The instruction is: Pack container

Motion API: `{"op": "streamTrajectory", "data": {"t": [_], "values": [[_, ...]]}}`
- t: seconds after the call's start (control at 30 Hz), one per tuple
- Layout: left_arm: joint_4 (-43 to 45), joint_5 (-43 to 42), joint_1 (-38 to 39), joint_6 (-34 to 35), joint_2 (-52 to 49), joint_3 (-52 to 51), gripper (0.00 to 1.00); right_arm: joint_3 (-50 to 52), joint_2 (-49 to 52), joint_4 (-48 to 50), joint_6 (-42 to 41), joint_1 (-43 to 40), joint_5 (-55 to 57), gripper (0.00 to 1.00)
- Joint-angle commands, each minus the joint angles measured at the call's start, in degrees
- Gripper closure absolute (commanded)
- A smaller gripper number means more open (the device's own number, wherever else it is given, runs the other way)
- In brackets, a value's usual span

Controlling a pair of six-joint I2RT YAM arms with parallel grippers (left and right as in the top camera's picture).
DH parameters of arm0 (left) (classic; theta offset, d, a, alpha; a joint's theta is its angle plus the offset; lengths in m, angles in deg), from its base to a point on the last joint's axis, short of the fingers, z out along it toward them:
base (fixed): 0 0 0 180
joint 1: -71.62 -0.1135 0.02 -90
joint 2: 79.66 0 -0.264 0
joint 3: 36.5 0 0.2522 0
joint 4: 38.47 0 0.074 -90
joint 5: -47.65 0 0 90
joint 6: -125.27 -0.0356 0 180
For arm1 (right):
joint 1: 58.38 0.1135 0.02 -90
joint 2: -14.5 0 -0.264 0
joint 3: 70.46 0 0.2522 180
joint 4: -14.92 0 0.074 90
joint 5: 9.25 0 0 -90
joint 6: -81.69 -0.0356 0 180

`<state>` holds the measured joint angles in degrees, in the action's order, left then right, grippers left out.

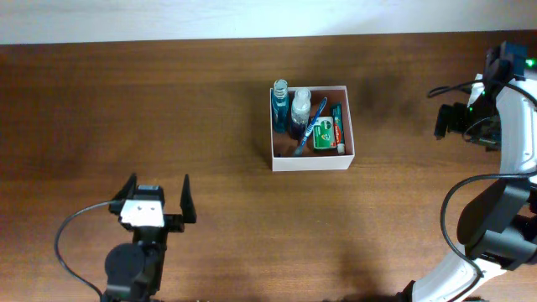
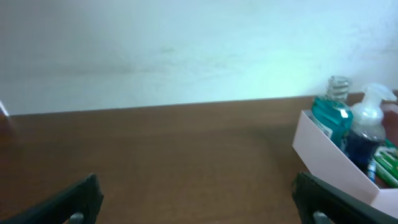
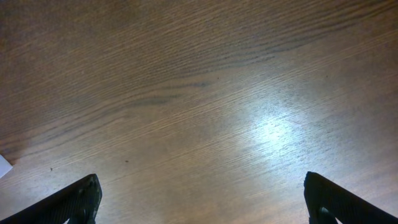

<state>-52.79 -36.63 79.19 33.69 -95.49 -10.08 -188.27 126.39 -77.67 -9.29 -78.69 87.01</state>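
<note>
The container (image 1: 312, 163) sits on the worktop (image 1: 168, 101) a little right of centre and toward the far edge, square to it, white walls up. From the left wrist view we see one pale corner and wall of it (image 2: 329, 163) at the right. Inside, along its left wall, a teal bottle (image 1: 279, 92) (image 2: 331, 116) stands upright with a clear spray bottle (image 1: 301, 104) (image 2: 368, 117) just beside it. A blue toothbrush (image 1: 312, 124) lies on a slant across the middle. A green pack (image 1: 325, 138) lies flat right of it, and a slim red-and-white tube (image 1: 338, 131) lies along the right wall. There is print on the pack and tube, but we cannot read any brand or word at this size.

The left pincer (image 1: 159, 182) (image 2: 199, 208) is near the front left of the worktop, well apart from the container, fingers spread wide, nothing between them. The right pincer (image 3: 205, 208) points down at bare wood grain, also spread wide and holding nothing; in the overhead view its arm stands at the right edge, well away from the container. A pale wall (image 2: 186, 50) runs behind the worktop.
</note>
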Motion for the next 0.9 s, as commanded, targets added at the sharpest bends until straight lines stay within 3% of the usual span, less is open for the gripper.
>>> {"op": "streamTrajectory", "data": {"t": [0.0, 0.47, 0.7, 0.87], "values": [[0.52, -1.05, -1.73, -0.83, 4.96, -1.97, 0.01, -0.59, -1.81, 0.15, 0.33, 0.0, 0.87, 0.01], [-0.07, -1.9, -4.04, -0.83, 15.13, -3.41, 0.01, -0.59, -1.81, 0.15, 0.33, 0.0, 0.87, 0.01], [0.33, -1.88, -4.04, -0.85, 15.56, -4.76, 0.01, -0.59, -1.81, 0.15, 0.33, 0.0, 0.87, 0.01], [8.57, -1.88, -4.07, -0.83, 15.56, -9.22, 0.01, -0.59, -1.81, 0.15, 0.33, -0.02, 0.87, 0.01]]}}
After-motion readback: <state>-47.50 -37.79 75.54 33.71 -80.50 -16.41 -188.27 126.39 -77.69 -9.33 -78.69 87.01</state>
